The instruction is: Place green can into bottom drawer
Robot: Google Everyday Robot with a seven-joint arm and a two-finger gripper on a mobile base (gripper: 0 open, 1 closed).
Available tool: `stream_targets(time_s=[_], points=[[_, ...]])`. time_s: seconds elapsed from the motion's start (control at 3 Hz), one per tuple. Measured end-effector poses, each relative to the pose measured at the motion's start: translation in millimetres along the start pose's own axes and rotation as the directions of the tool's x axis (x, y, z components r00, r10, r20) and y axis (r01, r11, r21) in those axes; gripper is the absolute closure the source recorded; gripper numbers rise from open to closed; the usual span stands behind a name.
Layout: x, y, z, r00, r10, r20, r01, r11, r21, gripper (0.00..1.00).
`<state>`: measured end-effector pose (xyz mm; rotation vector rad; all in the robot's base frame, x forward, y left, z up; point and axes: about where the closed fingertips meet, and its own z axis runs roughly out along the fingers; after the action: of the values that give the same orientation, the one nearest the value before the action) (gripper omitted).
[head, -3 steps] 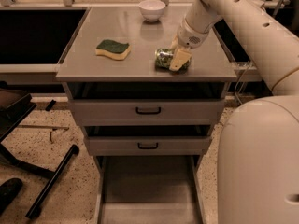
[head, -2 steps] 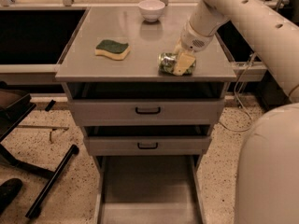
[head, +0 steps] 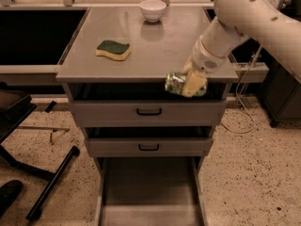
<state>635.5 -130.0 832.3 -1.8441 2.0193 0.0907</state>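
My gripper [head: 192, 84] is shut on the green can [head: 176, 83], a small can with a mottled green-and-silver label. It holds the can on its side just past the front edge of the cabinet top, in front of the top drawer's upper rim. The bottom drawer [head: 149, 192] is pulled out below, a deep grey tray with a plain floor and side walls. The can hangs well above it, toward its right side.
A green-topped yellow sponge [head: 113, 49] lies on the cabinet top [head: 155, 46] at the left. A white bowl [head: 153, 10] stands at the back. Two upper drawers with black handles [head: 149, 111] are shut. Black chair legs [head: 51, 182] spread over the floor at left.
The gripper has moved the can off the cabinet top and carried it forward over the front edge. The view has not shifted.
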Motion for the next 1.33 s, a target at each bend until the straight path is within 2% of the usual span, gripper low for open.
stream_targets(time_s=[0.33,0.67,1.0,1.33], points=[[23.5,27.8,19.1,0.999,0.020,-0.031,-0.021,0.9980,-0.059,1.00],[3.5,-7.1,-16.5,0.999,-0.035,-0.017,0.035,0.9987,0.036,1.00],[-15.8,-21.0,-4.3,0.993,-0.053,0.109,0.048,0.9977,0.049,1.00],[-32.0,-12.9,20.1,0.978,-0.053,0.200,0.053,0.9986,0.005,1.00]])
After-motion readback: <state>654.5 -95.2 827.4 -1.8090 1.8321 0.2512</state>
